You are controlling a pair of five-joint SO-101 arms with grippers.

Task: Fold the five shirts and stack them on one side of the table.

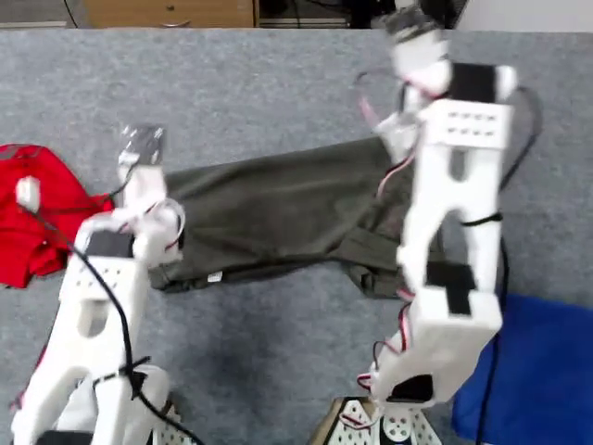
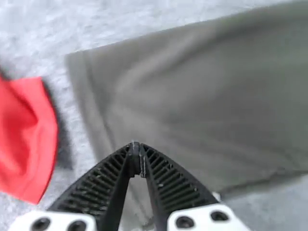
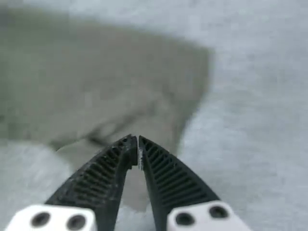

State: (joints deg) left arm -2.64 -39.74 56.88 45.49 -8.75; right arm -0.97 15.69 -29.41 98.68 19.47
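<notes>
Left fingers (image 2: 103, 187) meet tip to tip, no cloth seen between them, above the olive shirt (image 2: 202, 96) close to its hemmed edge. Right fingers (image 3: 103, 178) are likewise drawn together over that shirt's other end, by a corner with bare grey bench (image 3: 260, 96) past it. The olive shirt lies spread across the bench's middle, with open surface on its far side. A red shirt (image 1: 37, 222) sits crumpled just off the hemmed edge. A blue cloth (image 1: 547, 371) lies at the near right corner.

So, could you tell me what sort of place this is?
Likely a robotics lab or test room: the left arm and right arm at a grey carpeted table, an olive shirt spread out, wooden drawers behind.
</notes>
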